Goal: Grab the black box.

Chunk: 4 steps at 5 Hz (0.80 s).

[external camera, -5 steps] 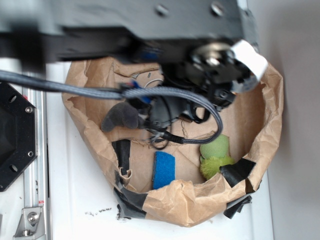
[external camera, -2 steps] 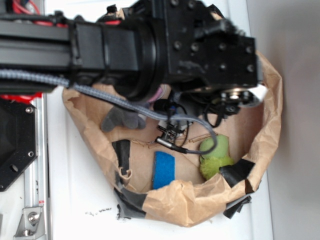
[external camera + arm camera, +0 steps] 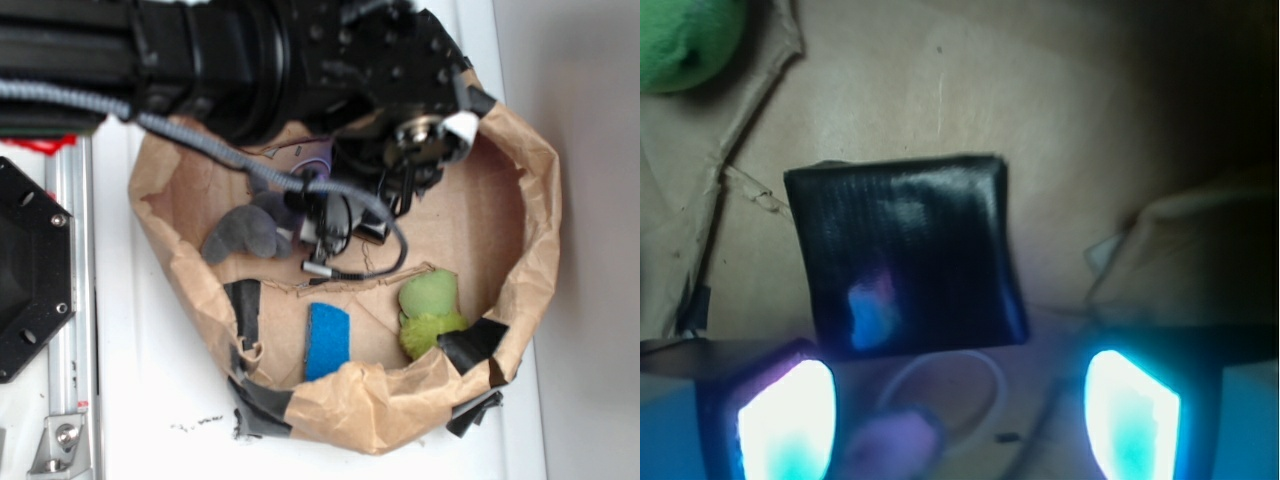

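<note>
Glossy black rectangular box [image 3: 905, 250] lies on brown paper [image 3: 1060, 130], just beyond the gripper's [image 3: 958, 415] spread, empty glowing fingers [image 3: 785, 420].

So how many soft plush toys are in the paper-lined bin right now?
2. A grey fuzzy plush toy lies at the bin's left side, beside the arm's cables; a green round plush toy sits at the lower right, near black tape. The arm could be hiding others.
</note>
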Each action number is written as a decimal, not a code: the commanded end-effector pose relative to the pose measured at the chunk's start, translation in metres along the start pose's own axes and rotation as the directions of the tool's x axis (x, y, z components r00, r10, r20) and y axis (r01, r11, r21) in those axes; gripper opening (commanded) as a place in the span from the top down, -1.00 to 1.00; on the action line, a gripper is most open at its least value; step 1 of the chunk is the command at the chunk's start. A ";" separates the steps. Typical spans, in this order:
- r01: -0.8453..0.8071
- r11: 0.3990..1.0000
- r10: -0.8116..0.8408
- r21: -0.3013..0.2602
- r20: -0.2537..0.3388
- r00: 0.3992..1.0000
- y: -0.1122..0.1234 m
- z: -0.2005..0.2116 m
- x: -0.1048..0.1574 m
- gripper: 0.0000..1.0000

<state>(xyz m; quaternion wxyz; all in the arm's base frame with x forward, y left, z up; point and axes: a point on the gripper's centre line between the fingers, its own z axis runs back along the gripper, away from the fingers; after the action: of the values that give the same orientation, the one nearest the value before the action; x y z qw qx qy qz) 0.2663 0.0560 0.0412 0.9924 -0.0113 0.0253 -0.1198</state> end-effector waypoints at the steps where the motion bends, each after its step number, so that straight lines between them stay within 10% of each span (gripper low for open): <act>1: 0.022 1.000 -0.023 0.015 0.062 0.998 -0.013 -0.006 0.010 -1.00; 4: 0.051 0.998 -0.050 0.041 -0.015 0.999 -0.030 -0.042 0.029 -1.00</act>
<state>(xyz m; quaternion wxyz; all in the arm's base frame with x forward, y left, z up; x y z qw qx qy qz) 0.2828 0.0331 0.0149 0.9895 0.0072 0.0402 -0.1385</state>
